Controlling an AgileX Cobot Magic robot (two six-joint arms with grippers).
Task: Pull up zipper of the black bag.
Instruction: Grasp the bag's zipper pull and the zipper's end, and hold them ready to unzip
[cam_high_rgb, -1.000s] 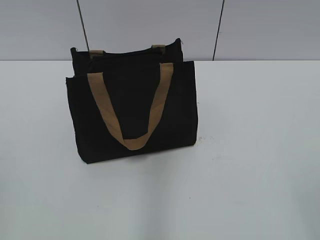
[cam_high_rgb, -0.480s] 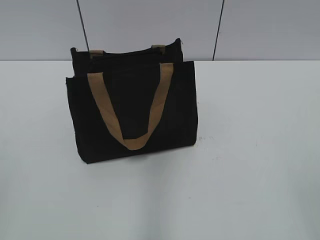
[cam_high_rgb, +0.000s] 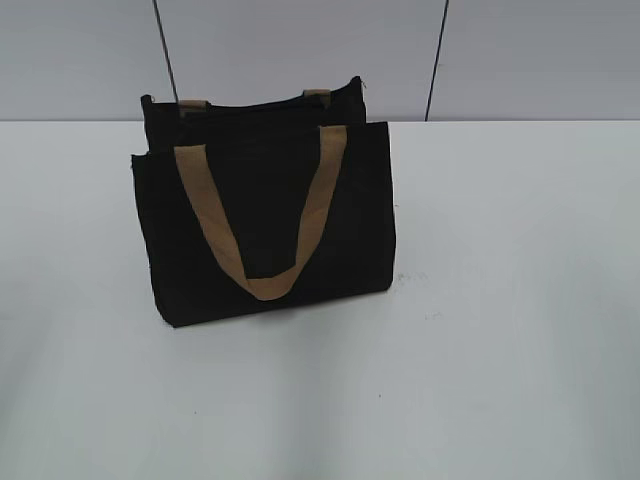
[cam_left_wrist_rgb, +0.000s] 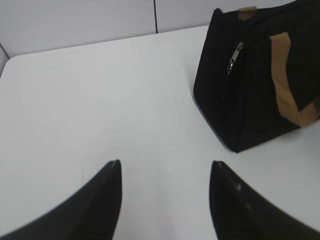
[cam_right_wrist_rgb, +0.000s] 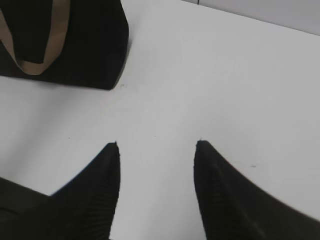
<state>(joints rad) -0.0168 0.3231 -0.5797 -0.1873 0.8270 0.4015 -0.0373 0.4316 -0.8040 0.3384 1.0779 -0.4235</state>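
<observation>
The black bag stands upright on the white table, left of centre, with a tan handle hanging down its front. It also shows in the left wrist view at the upper right and in the right wrist view at the upper left. The zipper's silvery pull tab hangs on the bag's end face near the top. My left gripper is open and empty above bare table, well short of the bag. My right gripper is open and empty, to the right of the bag. Neither gripper shows in the exterior view.
The white table runs wide around the bag. A grey panelled wall stands behind it. The table's rounded far-left corner shows in the left wrist view.
</observation>
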